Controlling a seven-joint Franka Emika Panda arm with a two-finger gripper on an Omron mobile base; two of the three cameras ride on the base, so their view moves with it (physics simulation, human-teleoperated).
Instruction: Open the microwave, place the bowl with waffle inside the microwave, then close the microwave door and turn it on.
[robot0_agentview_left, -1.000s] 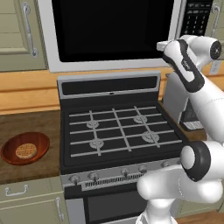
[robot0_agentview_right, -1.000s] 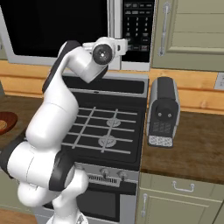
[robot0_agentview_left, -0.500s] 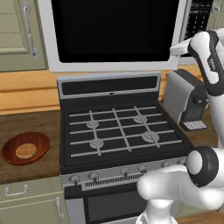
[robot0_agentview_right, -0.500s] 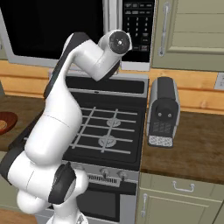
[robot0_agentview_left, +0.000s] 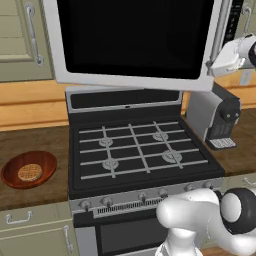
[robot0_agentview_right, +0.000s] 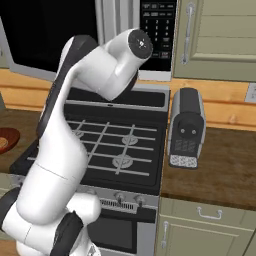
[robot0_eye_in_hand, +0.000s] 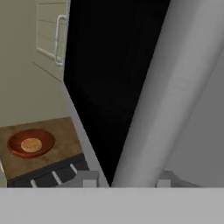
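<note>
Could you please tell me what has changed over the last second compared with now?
The hand has closed around the grey bar handle and pulled the microwave door partly open; its handle edge now swings out toward the robot. The bowl with the waffle stays on the counter left of the stove.

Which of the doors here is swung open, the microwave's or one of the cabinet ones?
The microwave door, the silver-framed panel with black glass, stands angled out over the stove. The beige cabinet doors sit flat and closed.
</note>
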